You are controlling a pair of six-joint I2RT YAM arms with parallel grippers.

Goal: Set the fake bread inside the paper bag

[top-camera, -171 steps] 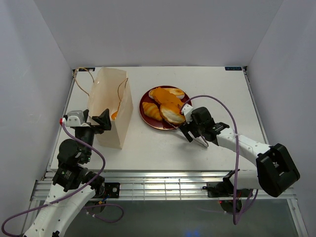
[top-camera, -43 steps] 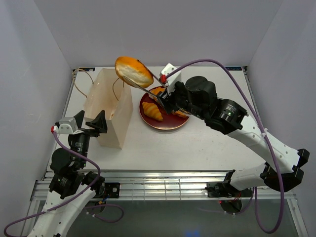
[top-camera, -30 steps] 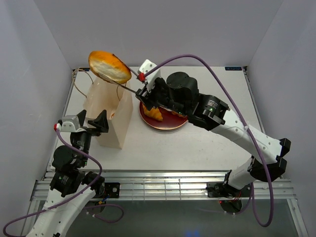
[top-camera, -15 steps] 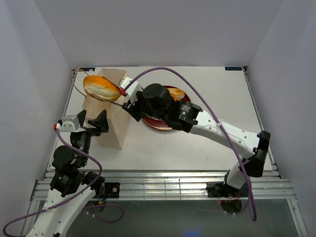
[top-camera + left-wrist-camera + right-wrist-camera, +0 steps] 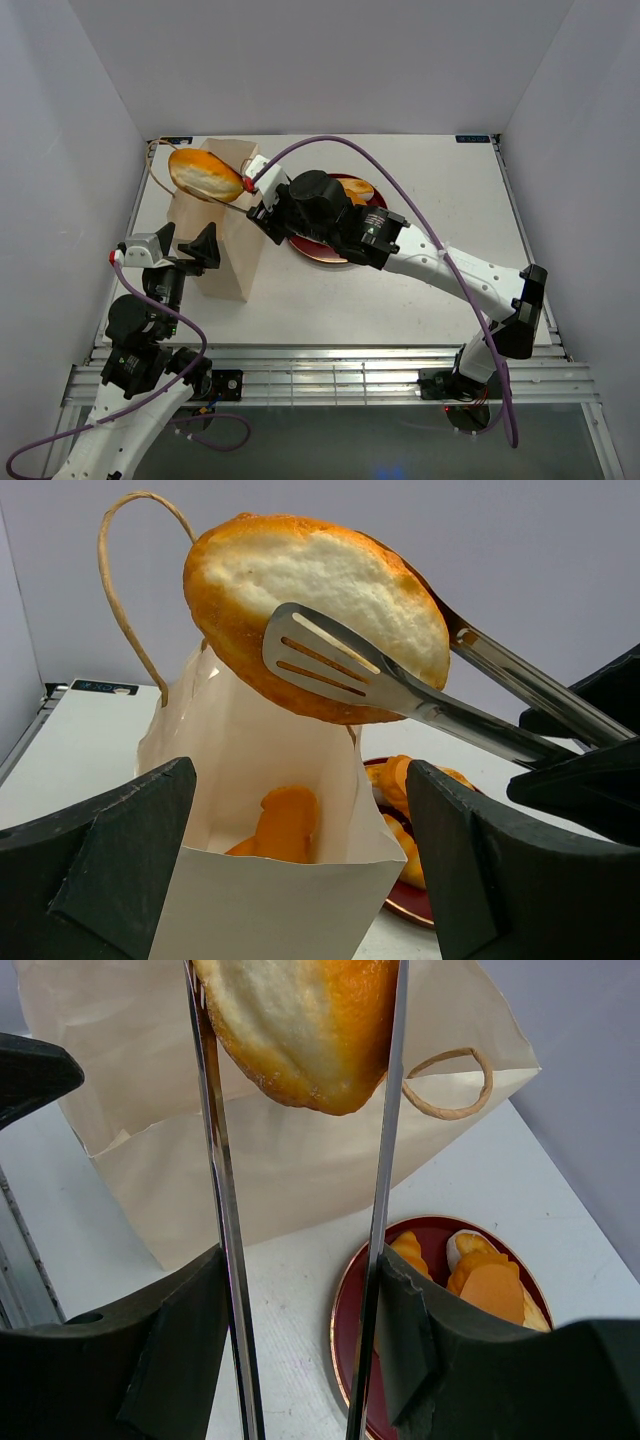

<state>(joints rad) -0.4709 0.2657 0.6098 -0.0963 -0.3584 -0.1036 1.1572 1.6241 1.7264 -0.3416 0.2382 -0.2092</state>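
Bread [image 5: 205, 175] newly above paper bag [image 5: 232, 262]

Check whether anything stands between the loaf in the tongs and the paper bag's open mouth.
Nothing visible does. The loaf, gripped in the tongs, hangs above the open mouth of the paper bag with only air below it. One pastry already lies low inside.

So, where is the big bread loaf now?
In the top view the loaf hangs at the far left, pinched in the tongs above the open mouth of the paper bag, left of the red plate.
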